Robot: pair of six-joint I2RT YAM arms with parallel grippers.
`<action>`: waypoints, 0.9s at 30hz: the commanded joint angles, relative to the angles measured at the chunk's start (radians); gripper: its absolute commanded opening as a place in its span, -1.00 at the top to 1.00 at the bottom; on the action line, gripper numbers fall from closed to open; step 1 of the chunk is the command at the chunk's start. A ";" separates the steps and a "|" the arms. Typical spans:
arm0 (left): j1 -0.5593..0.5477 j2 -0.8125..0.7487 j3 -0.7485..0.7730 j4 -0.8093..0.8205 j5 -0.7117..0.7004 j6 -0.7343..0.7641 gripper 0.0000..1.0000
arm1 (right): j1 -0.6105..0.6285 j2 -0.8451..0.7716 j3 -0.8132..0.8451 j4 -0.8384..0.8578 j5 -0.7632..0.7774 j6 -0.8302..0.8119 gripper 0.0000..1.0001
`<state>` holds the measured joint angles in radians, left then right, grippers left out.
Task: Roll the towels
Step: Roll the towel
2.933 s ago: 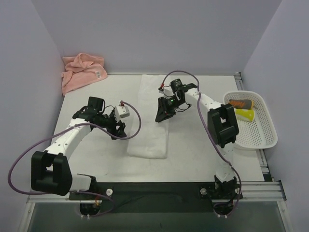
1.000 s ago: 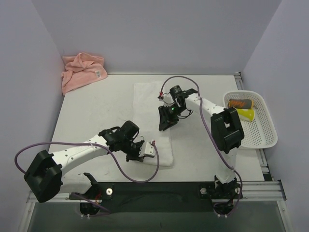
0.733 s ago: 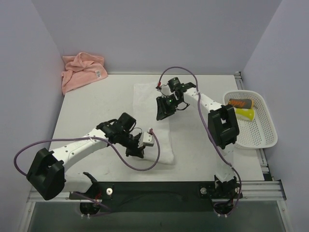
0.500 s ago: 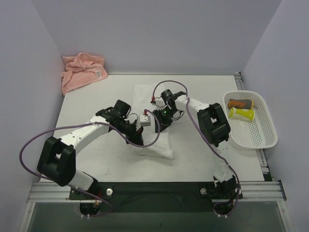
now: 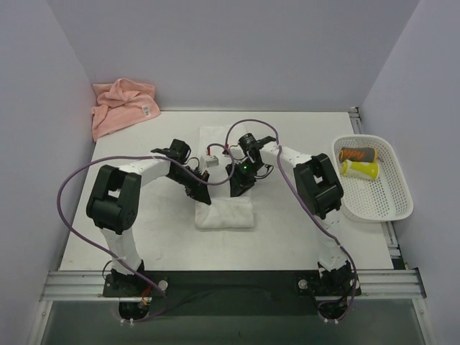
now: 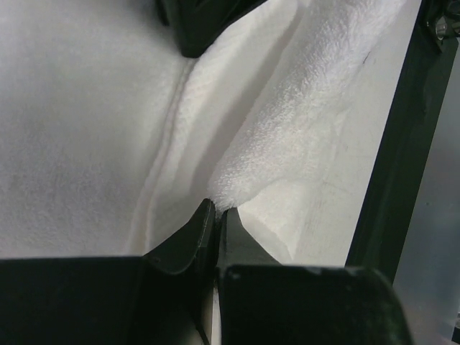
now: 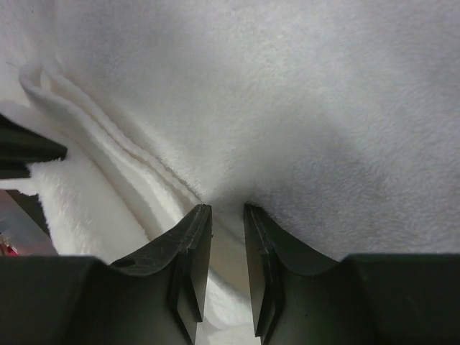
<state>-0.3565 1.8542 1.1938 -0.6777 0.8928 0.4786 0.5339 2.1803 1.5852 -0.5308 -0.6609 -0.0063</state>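
The white towel [image 5: 224,214] lies in the middle of the tabletop [image 5: 136,215], its near end doubled over into a thick fold while a flat strip runs out toward the far wall. Both arms reach in over that fold from either side. The left claw [image 5: 205,197] sits at the fold's left far corner. In the left wrist view its fingers [image 6: 190,233] are pressed together on a raised edge of the terry cloth [image 6: 316,122]. The right claw [image 5: 234,191] comes down just beside it, on the fold's far edge. Its fingers [image 7: 192,244] stand only narrowly parted, and the white cloth [image 7: 323,93] lies loose beneath them — stacked layers of towel show to their left. The salmon-pink towel [image 5: 122,106] is crumpled in the far left corner, well apart from both claws. A white mesh basket [image 5: 384,198] stands at the right edge of the tabletop.
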 commanded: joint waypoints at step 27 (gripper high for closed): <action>0.063 0.208 0.141 0.027 -0.018 -0.141 0.53 | -0.063 -0.203 -0.269 0.149 -0.283 0.448 0.49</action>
<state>-0.3176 2.0464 1.3109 -0.6792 0.9012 0.3252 0.4774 1.9278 1.3331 -0.3981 -0.9882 0.4137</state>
